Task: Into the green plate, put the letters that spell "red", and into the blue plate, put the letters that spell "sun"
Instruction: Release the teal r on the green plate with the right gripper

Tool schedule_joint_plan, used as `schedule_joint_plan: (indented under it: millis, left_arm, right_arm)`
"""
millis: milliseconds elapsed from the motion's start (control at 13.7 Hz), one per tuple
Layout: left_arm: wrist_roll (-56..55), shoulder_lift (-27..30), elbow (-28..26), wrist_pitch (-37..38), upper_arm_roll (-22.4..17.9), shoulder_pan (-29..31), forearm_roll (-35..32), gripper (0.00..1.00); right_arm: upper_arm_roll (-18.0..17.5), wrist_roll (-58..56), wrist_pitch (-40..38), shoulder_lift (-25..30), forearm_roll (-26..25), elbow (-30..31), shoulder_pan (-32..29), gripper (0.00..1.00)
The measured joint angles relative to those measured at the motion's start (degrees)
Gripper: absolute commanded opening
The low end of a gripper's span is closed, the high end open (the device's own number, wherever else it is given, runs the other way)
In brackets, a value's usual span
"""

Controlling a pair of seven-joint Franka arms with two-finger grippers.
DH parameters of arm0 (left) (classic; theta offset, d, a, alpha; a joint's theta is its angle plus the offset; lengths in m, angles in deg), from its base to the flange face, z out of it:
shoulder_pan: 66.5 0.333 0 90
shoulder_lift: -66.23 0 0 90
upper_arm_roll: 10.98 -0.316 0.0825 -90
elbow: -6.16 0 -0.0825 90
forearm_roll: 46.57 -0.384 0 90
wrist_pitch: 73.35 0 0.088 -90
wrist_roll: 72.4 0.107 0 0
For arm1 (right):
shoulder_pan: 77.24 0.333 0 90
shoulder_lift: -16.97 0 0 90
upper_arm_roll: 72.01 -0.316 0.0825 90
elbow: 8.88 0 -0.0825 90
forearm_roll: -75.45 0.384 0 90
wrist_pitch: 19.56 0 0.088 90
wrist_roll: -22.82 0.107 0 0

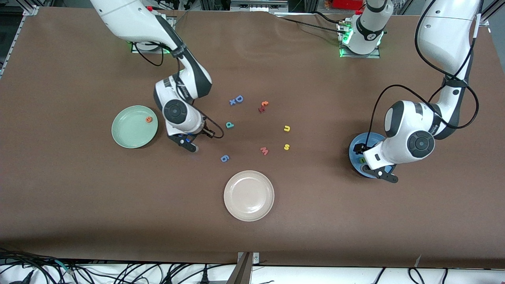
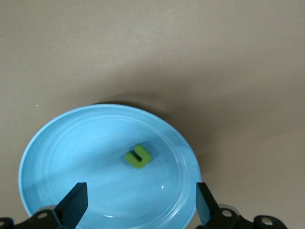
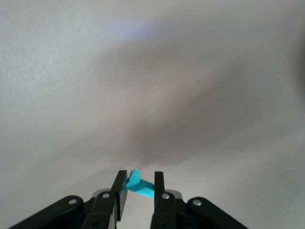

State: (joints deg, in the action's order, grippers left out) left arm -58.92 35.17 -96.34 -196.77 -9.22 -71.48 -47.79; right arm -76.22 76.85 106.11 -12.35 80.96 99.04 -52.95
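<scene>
My left gripper (image 2: 139, 199) hangs open over the blue plate (image 2: 57, 157), where the green "n" (image 2: 138, 156) lies free; in the front view this gripper (image 1: 376, 170) covers much of the blue plate (image 1: 354, 149) and the "n" (image 1: 361, 160). My right gripper (image 3: 139, 179) is shut on the thin teal "r" (image 3: 143, 187). It sits (image 1: 189, 145) over the table beside the green plate (image 1: 128, 132), which holds the orange "e" (image 1: 148, 119). The teal "d" (image 1: 230, 125), yellow "u" (image 1: 287, 128) and yellow "s" (image 1: 287, 147) lie mid-table.
A beige plate (image 1: 248, 195) sits nearest the front camera. A pink "w" (image 1: 264, 150), a small blue letter (image 1: 224, 158), a blue capital "D" (image 1: 236, 99) and a red and orange letter pair (image 1: 263, 106) lie around the middle.
</scene>
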Motion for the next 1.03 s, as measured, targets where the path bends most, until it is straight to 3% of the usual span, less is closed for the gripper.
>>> schedule_joint_plan:
  millis: [293, 586, 805, 1025]
  left_arm:
    - [-3.32, 0.01, 1.32, -0.27, 2.69, -1.61, 0.01, 1.00]
    - [-12.52, -0.41, 1.70, -3.44, 3.64, -8.67, 0.01, 1.00]
    - [-17.34, -1.52, 1.68, -5.43, 3.80, -11.77, 0.01, 1.00]
    - [-25.31, -2.16, 0.79, -6.80, 3.93, -14.92, 0.01, 1.00]
  right_arm:
    - [1.59, -13.24, -13.06, 7.20, -0.01, -0.12, -7.27, 0.09]
    - [10.91, -29.01, -19.29, 9.13, -0.01, 0.22, -9.02, 0.09]
    - [16.11, -37.08, -18.14, 8.58, 0.00, 2.76, -9.35, 0.09]
    - [16.81, -38.66, -7.47, 6.97, 0.00, 9.68, -9.40, 0.10]
